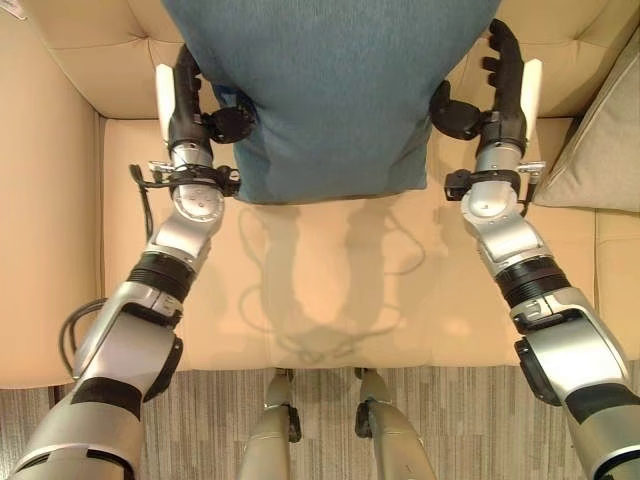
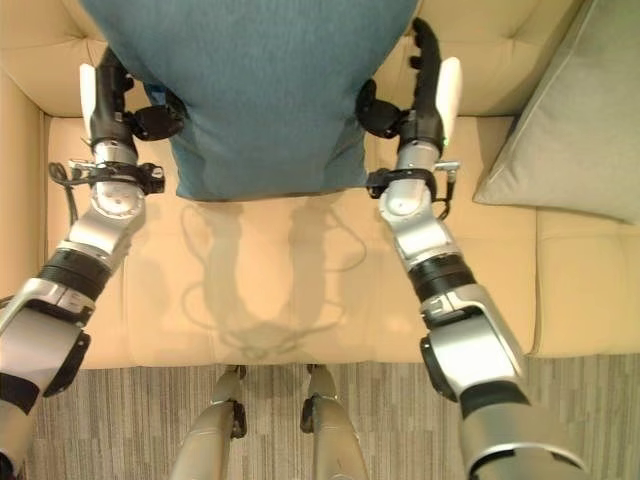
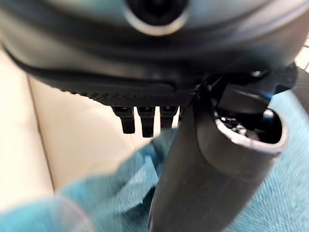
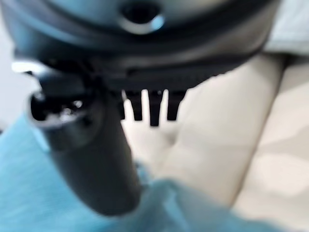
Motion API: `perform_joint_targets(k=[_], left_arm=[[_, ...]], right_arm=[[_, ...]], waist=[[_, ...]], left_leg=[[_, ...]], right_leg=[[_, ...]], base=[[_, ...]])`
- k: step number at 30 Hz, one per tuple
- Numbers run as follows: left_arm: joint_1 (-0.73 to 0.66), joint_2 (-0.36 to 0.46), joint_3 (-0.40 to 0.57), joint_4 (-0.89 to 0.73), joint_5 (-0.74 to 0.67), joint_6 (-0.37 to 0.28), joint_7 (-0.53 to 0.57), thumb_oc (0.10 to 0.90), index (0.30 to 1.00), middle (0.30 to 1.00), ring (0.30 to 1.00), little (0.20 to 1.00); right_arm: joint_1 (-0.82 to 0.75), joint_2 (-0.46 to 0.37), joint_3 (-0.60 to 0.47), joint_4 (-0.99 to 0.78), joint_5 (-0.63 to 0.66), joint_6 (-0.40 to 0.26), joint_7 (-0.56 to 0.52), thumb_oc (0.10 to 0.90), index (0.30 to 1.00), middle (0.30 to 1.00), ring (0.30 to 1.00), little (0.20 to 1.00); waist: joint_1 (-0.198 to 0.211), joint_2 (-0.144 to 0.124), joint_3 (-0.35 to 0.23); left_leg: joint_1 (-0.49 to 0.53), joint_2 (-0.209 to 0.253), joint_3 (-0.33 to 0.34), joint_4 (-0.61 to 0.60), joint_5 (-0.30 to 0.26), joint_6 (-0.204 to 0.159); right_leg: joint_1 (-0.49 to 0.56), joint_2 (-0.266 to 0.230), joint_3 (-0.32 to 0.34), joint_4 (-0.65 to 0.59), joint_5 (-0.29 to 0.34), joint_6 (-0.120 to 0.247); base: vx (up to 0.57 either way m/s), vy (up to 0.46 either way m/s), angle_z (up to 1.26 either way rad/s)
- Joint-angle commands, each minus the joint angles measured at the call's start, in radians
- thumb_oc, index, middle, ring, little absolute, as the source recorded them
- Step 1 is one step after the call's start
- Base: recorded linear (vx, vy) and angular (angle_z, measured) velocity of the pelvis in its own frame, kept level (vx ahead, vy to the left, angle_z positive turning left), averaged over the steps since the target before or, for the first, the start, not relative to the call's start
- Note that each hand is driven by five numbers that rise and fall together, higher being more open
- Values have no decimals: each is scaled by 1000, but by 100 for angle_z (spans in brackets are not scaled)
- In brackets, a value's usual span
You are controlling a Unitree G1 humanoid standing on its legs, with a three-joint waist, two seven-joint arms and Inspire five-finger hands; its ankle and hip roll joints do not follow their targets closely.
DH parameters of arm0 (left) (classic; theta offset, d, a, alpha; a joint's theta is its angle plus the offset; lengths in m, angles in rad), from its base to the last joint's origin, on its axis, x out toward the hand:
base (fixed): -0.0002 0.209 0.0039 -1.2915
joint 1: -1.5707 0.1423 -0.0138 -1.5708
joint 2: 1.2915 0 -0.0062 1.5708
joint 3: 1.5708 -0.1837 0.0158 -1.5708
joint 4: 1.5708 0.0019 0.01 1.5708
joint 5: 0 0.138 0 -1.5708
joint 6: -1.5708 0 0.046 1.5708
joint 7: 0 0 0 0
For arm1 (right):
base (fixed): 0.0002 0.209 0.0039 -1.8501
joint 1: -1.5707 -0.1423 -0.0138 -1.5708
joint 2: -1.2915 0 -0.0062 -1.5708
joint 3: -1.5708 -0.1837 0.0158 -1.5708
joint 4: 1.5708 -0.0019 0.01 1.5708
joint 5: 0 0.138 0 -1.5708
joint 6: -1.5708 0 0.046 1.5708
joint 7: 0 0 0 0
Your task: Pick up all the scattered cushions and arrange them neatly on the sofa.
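Observation:
A large blue cushion (image 1: 330,90) stands upright before the beige sofa's backrest, its lower edge close over the seat (image 1: 330,290). My left hand (image 1: 185,100) is open beside its left side and my right hand (image 1: 505,95) beside its right side, fingers straight and pointing toward the backrest. Each thumb rests on the cushion's front near the edge. In the left wrist view the blue cloth (image 3: 120,193) runs beneath the thumb (image 3: 207,174); the right wrist view shows the same cloth (image 4: 43,193) by that thumb (image 4: 96,159).
A grey cushion (image 2: 570,130) leans against the backrest at the right end of the sofa. The left armrest (image 1: 45,220) rises beside my left arm. Striped carpet (image 1: 460,420) lies in front of the seat.

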State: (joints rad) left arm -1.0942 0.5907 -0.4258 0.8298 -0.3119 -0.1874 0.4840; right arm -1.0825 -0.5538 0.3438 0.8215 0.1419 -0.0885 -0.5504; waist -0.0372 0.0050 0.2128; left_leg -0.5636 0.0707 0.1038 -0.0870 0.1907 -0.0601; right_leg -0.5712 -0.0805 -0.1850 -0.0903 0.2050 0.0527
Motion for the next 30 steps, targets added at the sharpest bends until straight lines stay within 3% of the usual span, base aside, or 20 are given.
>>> perform_joint_targets(k=[1, 5, 8, 10, 11, 13, 16, 20, 24, 30], left_arm=[[-124, 82, -1, 38, 47, -47, 1, 800, 900, 900, 900, 900], [-100, 111, 17, 43, 50, -46, -4, 800, 900, 900, 900, 900], [57, 155, 105, -81, 51, -66, -15, 800, 900, 900, 900, 900], [118, 150, 136, -140, 56, -73, -20, 800, 900, 900, 900, 900], [249, 137, 194, -238, 80, -86, -36, 800, 900, 900, 900, 900], [304, 118, 215, -279, 84, -87, -44, 800, 900, 900, 900, 900], [559, 26, 298, -434, 116, -86, -100, 800, 900, 900, 900, 900], [725, -19, 338, -494, 149, -74, -160, 800, 900, 900, 900, 900], [954, -85, 416, -482, 171, -43, -230, 800, 900, 900, 900, 900], [1138, -173, 492, -401, 111, -16, -275, 800, 900, 900, 900, 900]], right_arm=[[-87, -65, -10, 24, 20, -40, -13, 800, 900, 900, 900, 900], [-63, -98, -22, 33, 23, -38, -2, 800, 900, 900, 900, 900], [78, -151, -97, -32, 30, -46, 19, 800, 900, 900, 900, 900], [134, -158, -124, -76, 13, -47, 25, 800, 900, 900, 900, 900], [261, -153, -177, -160, -21, -50, 49, 800, 900, 900, 900, 900], [315, -147, -204, -195, -37, -55, 54, 800, 900, 900, 900, 900], [565, -59, -308, -307, -59, -73, 106, 800, 900, 900, 900, 900], [711, 6, -362, -350, -55, -78, 159, 800, 900, 900, 900, 900], [900, 75, -424, -374, -62, -76, 232, 800, 900, 900, 900, 900], [1032, 108, -431, -328, -84, -49, 301, 800, 900, 900, 900, 900]], waist=[[2, -22, -63], [2, -22, -68], [4, -23, -76], [4, -23, -79], [2, -25, -89], [1, -25, -95], [-3, -31, -118], [-5, -36, -125], [-14, -39, -136], [-17, -36, -144]], left_leg=[[27, -51, -19, 0, -82, -43], [28, -50, -18, 0, -82, -43], [39, -48, -17, 0, -87, -43], [45, -47, -16, 0, -89, -42], [68, -45, -13, 0, -97, -42], [77, -44, -12, 0, -100, -41], [134, -38, -7, 0, -119, -38], [185, -32, -3, 0, -133, -34], [270, -29, 10, 0, -151, -22], [346, -28, 22, 0, -159, -11]], right_leg=[[25, -6, 26, 3, -66, 116], [24, -5, 24, 3, -66, 116], [36, -4, 21, 3, -70, 115], [43, -4, 20, 3, -74, 114], [64, -3, 17, 3, -80, 111], [74, -4, 16, 3, -84, 110], [130, -7, 12, 3, -100, 106], [182, -9, 15, 3, -109, 105], [261, -7, 15, 3, -124, 104], [330, -9, 15, 3, -133, 102]], base=[[0, 0, 0], [0, -2, -2], [0, -3, -1], [24, -1, 0], [51, -6, 0], [45, -4, 2], [70, -3, 1], [52, 0, 1], [48, 9, -8], [25, 21, -12]])
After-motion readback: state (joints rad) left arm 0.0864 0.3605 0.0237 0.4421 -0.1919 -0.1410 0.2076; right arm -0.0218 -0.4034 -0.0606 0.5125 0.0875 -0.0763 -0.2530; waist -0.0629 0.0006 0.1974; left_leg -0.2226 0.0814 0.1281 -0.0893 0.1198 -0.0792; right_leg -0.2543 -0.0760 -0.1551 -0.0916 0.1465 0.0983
